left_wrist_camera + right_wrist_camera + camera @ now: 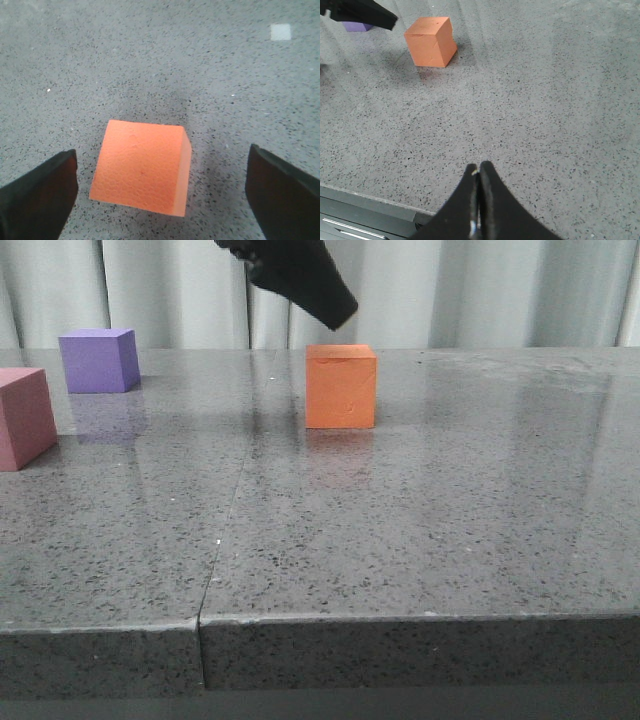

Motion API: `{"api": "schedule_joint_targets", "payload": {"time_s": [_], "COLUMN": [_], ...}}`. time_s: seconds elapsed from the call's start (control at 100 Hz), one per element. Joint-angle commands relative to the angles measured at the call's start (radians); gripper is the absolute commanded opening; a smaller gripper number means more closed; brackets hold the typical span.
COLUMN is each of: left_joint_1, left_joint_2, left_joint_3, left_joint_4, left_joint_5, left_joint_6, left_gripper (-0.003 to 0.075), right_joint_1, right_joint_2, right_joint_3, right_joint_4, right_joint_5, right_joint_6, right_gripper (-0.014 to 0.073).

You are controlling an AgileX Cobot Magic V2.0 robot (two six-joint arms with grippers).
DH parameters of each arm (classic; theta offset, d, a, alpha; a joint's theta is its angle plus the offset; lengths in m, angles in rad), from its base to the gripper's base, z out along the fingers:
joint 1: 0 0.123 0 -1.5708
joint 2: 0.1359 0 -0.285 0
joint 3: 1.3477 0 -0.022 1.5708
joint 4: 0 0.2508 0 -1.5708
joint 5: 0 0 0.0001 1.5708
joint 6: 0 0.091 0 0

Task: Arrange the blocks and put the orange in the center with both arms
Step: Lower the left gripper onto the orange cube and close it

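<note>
The orange cube stands upright on the grey stone table, about mid-width and towards the back. My left gripper hangs just above and to the left of it, clear of the cube. In the left wrist view that gripper is open wide, and the orange cube sits on the table between its two fingers, touching neither. The purple cube stands at the back left. The pink cube is at the far left edge, partly cut off. My right gripper is shut on nothing near the table's front edge, far from the orange cube.
A seam runs front to back through the tabletop, left of the orange cube. A pale curtain hangs behind the table. A small white square shows on the surface beyond the cube. The table's front edge is close to the camera.
</note>
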Motion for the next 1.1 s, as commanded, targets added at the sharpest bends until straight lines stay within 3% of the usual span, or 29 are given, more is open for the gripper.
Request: {"api": "schedule_joint_targets", "payload": {"time_s": [0.0,0.86,1.0,1.09], "left_joint_1": [-0.010,-0.010,-0.010,-0.010], "left_joint_2": [-0.036,0.080,0.080,0.080], "left_joint_3": [-0.034,-0.034,-0.034,-0.034], "left_joint_4": [-0.050,-0.051,-0.051,-0.051], "left_joint_5": [-0.066,-0.085,-0.085,-0.085], "left_joint_6": [-0.002,-0.002,-0.002,-0.002], "left_gripper": [0.0648,0.0646,0.0596,0.0524], "right_joint_1": [-0.003,-0.003,-0.003,-0.003], "right_joint_2": [0.008,0.008,0.008,0.008], "right_joint_3": [-0.023,-0.023,-0.023,-0.023], "right_joint_4": [-0.017,-0.017,-0.017,-0.017], "right_joint_5": [-0.070,-0.070,-0.070,-0.070], "right_joint_6": [-0.007,-0.007,-0.007,-0.007], "right_gripper": [-0.0068,-0.0068,-0.0068,-0.0068]}}
